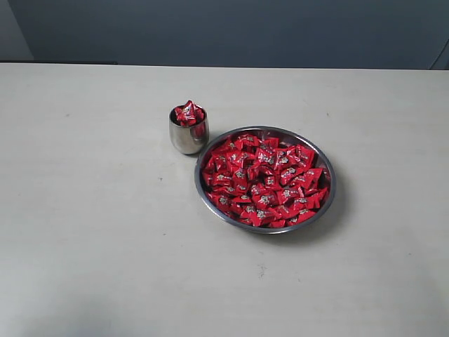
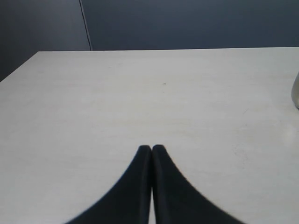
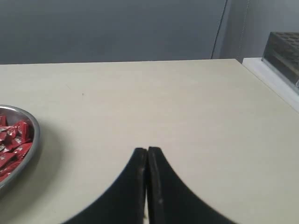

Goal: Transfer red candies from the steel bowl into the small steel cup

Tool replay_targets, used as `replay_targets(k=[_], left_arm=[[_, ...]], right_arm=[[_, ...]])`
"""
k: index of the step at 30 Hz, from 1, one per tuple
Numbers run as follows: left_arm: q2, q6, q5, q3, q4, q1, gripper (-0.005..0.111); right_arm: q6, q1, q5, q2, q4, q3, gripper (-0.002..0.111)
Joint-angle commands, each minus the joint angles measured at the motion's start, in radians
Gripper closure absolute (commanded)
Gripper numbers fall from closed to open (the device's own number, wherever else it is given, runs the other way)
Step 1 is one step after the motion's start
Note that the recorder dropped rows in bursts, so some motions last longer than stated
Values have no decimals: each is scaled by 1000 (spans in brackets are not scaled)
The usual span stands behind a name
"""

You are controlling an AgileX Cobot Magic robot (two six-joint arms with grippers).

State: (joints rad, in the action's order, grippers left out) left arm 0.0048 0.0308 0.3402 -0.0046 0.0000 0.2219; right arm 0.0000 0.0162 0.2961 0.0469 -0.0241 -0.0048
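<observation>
The steel bowl (image 1: 210,200) sits right of the table's middle, heaped with red candies (image 1: 265,180). Touching or nearly touching its far-left rim stands the small steel cup (image 1: 186,136), with several red candies (image 1: 189,112) piled above its rim. Neither arm shows in the exterior view. My left gripper (image 2: 151,148) is shut and empty over bare table, with a sliver of the cup (image 2: 295,93) at that view's edge. My right gripper (image 3: 147,150) is shut with nothing in it, and part of the bowl (image 3: 35,140) with its candies (image 3: 13,140) shows beside it.
A pale table (image 1: 91,210) carries everything, backed by a dark blue-grey wall (image 1: 224,28). A dark rack-like object (image 3: 284,49) stands on a white ledge past the table's edge in the right wrist view.
</observation>
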Motion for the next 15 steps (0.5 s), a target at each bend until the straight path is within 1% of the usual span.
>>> replay_targets(k=[1,8,15], left_arm=[[-5,-1,-10,5,-6,-5,106],[-5,-1,-10,5,-6,-5,106],[-5,-1,-10,5,-6,-5,106]], right_arm=[[5,-4,5,-4,0,5,108],[0,-4,16,-34,0,5,108],[0,-4,64,-47,0,5,108]])
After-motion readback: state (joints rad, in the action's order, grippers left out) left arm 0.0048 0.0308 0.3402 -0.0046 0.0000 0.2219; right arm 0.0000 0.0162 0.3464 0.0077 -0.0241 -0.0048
